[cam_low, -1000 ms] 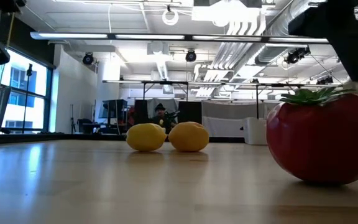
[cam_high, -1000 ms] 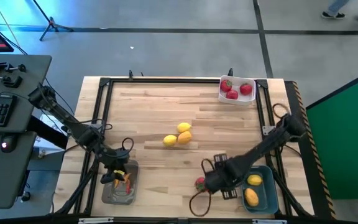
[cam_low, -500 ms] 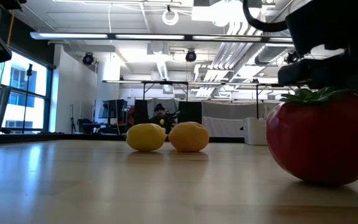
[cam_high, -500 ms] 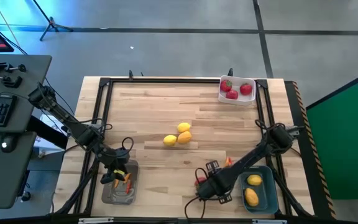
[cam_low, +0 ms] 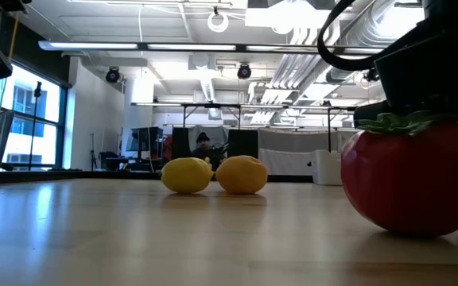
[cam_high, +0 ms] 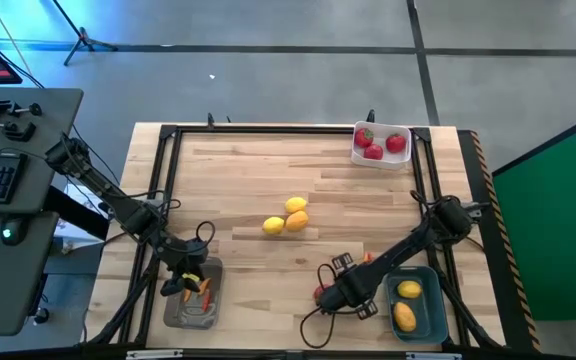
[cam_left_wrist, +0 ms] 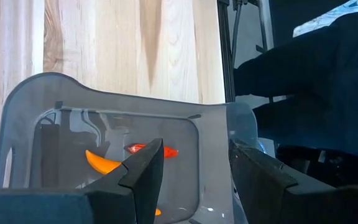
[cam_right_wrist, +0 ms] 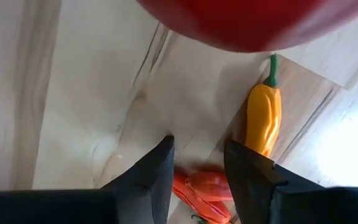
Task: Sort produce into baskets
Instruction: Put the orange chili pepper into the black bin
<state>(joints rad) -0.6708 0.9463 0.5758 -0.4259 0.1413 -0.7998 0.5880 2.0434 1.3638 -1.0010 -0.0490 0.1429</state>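
Since a second ago the right gripper (cam_high: 336, 297) has lowered toward the table top and narrowed its fingers, which now stand part open over peppers (cam_right_wrist: 261, 118), gripping nothing. In its wrist view, 1 yellow-orange pepper lies lengthwise, green stem away from the fingers, beside a red tomato (cam_low: 409, 181) just left of the blue basket (cam_high: 415, 302). Over the grey tray (cam_high: 193, 297) the left gripper (cam_high: 190, 283) hangs part open and empty, with bare wood around 2 lemons (cam_high: 288, 216) and 1 orange mango at mid-table.
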